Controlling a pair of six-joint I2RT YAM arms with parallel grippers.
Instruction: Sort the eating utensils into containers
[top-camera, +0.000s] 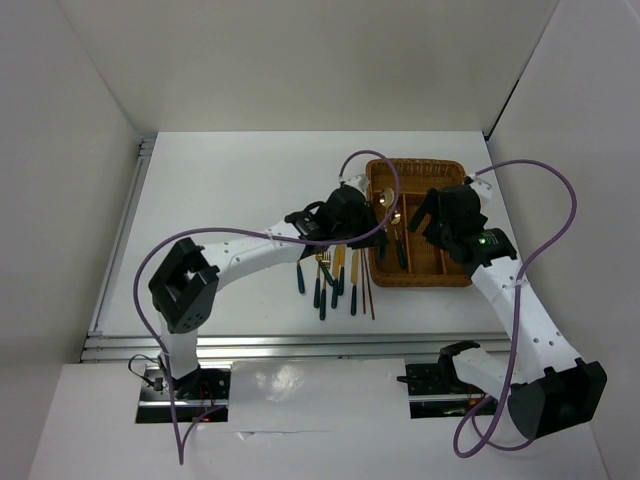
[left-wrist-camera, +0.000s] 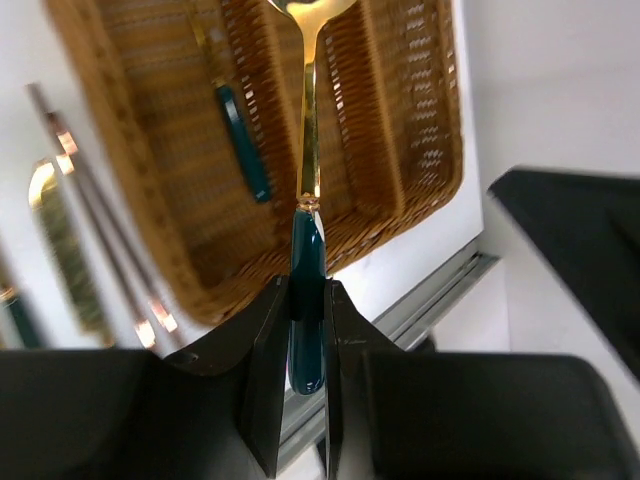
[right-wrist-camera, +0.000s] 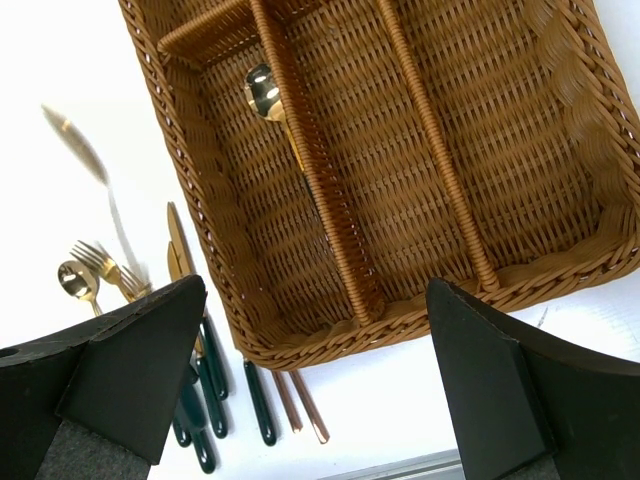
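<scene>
My left gripper (left-wrist-camera: 307, 292) is shut on the dark green handle of a gold-headed spoon (left-wrist-camera: 309, 150). The spoon points out over the brown wicker tray (left-wrist-camera: 410, 130), and its bowl is cut off at the top of the left wrist view. From above, the left gripper (top-camera: 358, 215) hovers at the tray's left rim (top-camera: 372, 185). One spoon (right-wrist-camera: 264, 93) lies in the leftmost compartment. My right gripper (right-wrist-camera: 315, 290) stands open over the tray's near end (right-wrist-camera: 420, 310) with nothing between its fingers. Several more utensils (top-camera: 335, 278) and the chopsticks (top-camera: 367, 285) lie on the table left of the tray.
The loose utensils (right-wrist-camera: 205, 385) and the chopsticks (right-wrist-camera: 300, 405) lie spread out left of the tray, only the chopsticks close beside it. A metal rail (top-camera: 250, 345) runs along the table's near edge. White walls close in the table at left, back and right.
</scene>
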